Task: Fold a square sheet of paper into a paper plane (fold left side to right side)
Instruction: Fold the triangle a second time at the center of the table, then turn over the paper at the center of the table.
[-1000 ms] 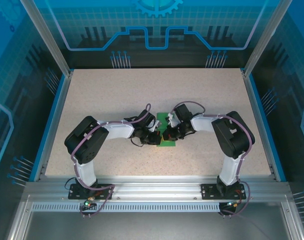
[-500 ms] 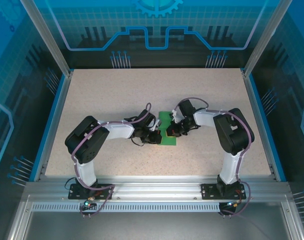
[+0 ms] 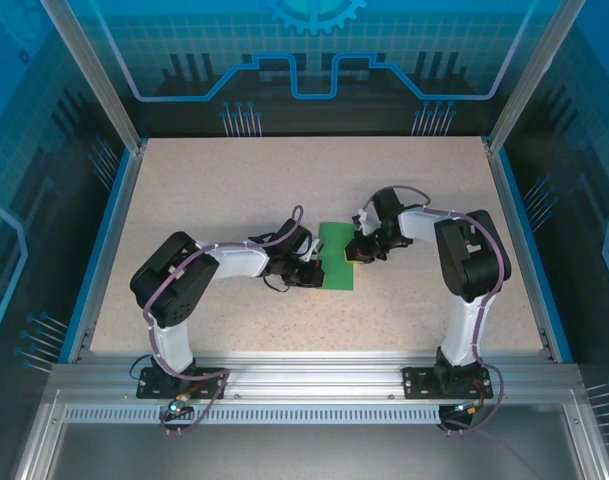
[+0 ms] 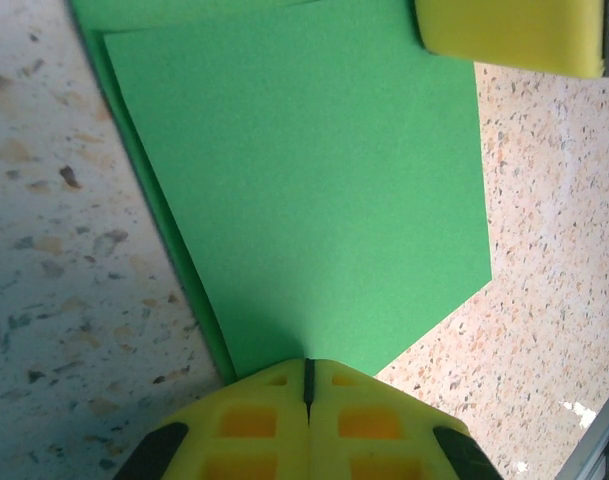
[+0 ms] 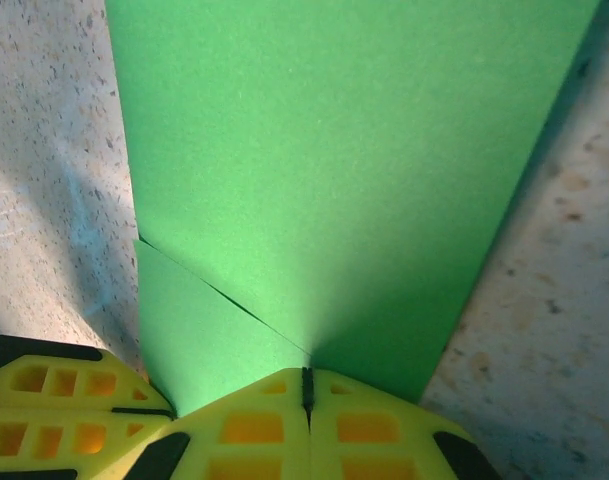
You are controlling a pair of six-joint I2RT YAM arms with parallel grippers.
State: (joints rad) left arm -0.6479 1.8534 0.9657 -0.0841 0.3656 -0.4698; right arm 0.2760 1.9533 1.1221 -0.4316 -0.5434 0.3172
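Left pincer point(image 4: 306, 368) and right pincer point(image 5: 306, 378), closed, touch green paper point(image 3: 336, 245).

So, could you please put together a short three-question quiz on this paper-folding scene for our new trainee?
1. True or false: the left gripper and the right gripper both have their jaws shut.
2. The green paper sheet on the table is: A) a crumpled ball, B) folded, with layers overlapping, C) rolled into a tube.
3. Fill in: the fingers of both grippers are ___ in colour.
Key: 1 true; 2 B; 3 yellow.
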